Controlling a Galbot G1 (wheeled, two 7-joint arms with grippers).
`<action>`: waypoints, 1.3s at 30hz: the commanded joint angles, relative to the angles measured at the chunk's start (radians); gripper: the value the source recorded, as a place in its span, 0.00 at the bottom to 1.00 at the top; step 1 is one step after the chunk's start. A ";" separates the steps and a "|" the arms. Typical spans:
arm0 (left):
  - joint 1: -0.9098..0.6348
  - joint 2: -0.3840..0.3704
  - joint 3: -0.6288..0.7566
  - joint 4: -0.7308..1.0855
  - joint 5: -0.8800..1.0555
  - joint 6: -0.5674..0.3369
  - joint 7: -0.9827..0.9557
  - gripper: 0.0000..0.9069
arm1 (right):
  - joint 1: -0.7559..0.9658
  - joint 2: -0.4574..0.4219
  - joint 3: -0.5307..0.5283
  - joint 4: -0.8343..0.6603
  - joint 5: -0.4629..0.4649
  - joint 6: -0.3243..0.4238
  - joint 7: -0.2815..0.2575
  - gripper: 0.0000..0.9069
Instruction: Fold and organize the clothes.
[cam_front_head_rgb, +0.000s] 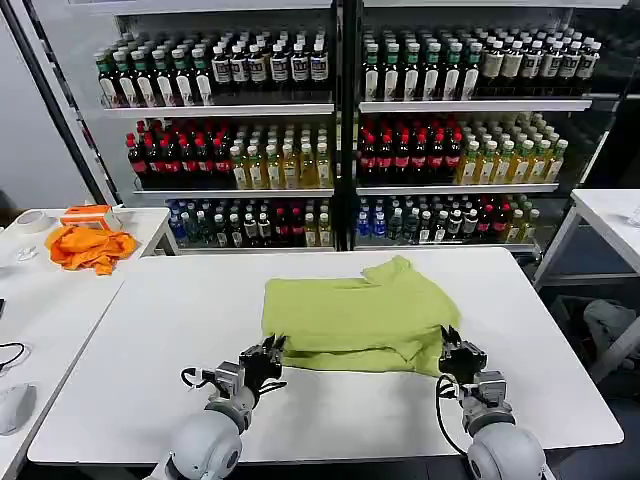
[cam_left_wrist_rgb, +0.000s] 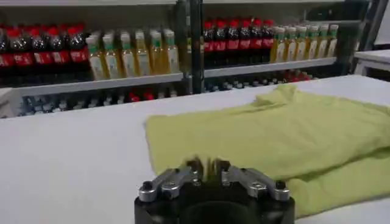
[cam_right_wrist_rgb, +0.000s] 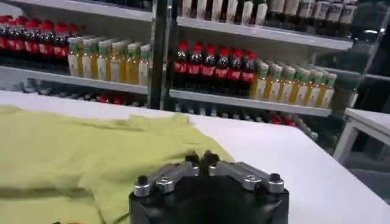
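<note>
At the centre of the white table (cam_front_head_rgb: 150, 330) lies the lime-green T-shirt (cam_front_head_rgb: 350, 315), folded into a rough rectangle, with one sleeve corner poking out toward one o'clock and a lower layer showing along its near edge. The left gripper (cam_front_head_rgb: 268, 352) sits at the shirt's seven-o'clock corner, right at the hem; its fingertips are wide open, though whether any cloth is caught between them I cannot tell. The right gripper (cam_front_head_rgb: 452, 347) is at the five-o'clock corner, against the folded edge, open the same way, and there too a pinch of fabric cannot be made out. Off at ten o'clock, on a side table (cam_front_head_rgb: 40, 290), an orange cloth (cam_front_head_rgb: 90, 247) lies crumpled. Drink bottles (cam_front_head_rgb: 400, 150) fill the cooler shelves behind.
</note>
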 joint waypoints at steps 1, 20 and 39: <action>0.018 0.000 -0.005 -0.005 0.009 -0.006 -0.007 1.00 | -0.019 0.000 0.011 0.000 -0.019 0.000 -0.005 1.00; 0.017 -0.014 0.002 0.055 -0.011 0.002 -0.022 0.08 | -0.136 0.017 0.157 0.003 0.225 -0.160 0.030 0.42; 0.025 -0.010 0.001 0.072 -0.025 0.015 -0.015 0.02 | -0.088 0.008 0.103 -0.019 0.267 -0.153 0.019 0.00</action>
